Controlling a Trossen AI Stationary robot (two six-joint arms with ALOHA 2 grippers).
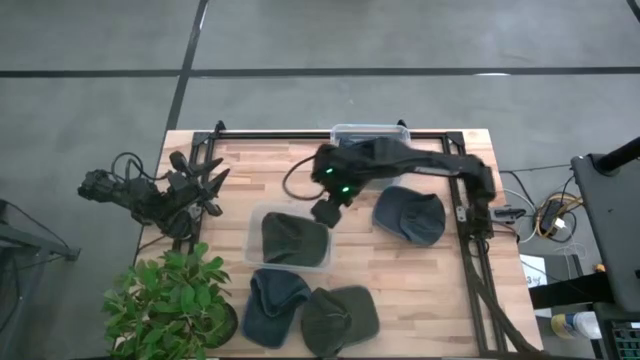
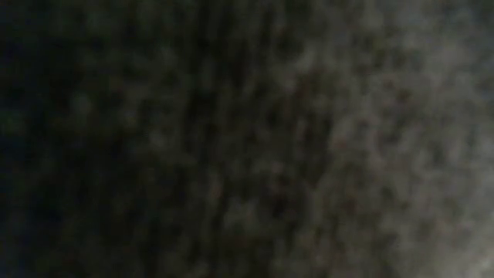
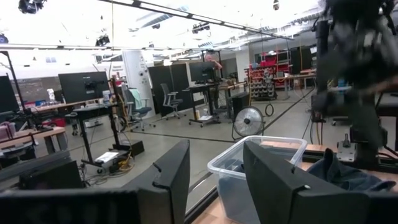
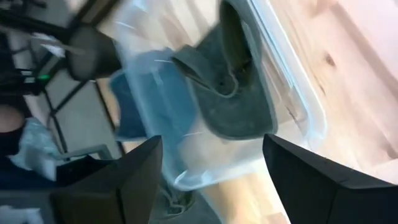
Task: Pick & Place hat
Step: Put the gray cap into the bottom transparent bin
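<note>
We take the clear plastic bin [image 1: 288,240] in the middle of the wooden table [image 1: 400,270] as our landmark. Inside it lies a dark olive-green hat [image 1: 292,240], crumpled, filling most of the container; in the right wrist view the same hat [image 4: 233,87] rests against the bin's transparent wall [image 4: 292,81].

Our right gripper [image 1: 327,211] hangs just beside the bin's far right corner, its arm reaching in from the right side of the table. From the wrist camera we see its two dark fingers [image 4: 311,180] spread wide apart with nothing between them, the bin and hat showing in the gap.

On the near side of the bin lie two more hats, touching each other: a blue one [image 1: 274,305] and a green one [image 1: 340,320]. To the right of the bin, near but apart, sits a blue-grey hat [image 1: 410,215]. Beyond the bin, at the table's far edge, stands a second clear bin [image 1: 370,133], partly hidden by the right arm.

Our left gripper [image 1: 205,180] waits well to the left of the bin, over the table's left edge, its fingers [image 3: 171,177] parted and empty. A potted plant [image 1: 170,300] stands at the near left corner. The low view shows only dark blur.
</note>
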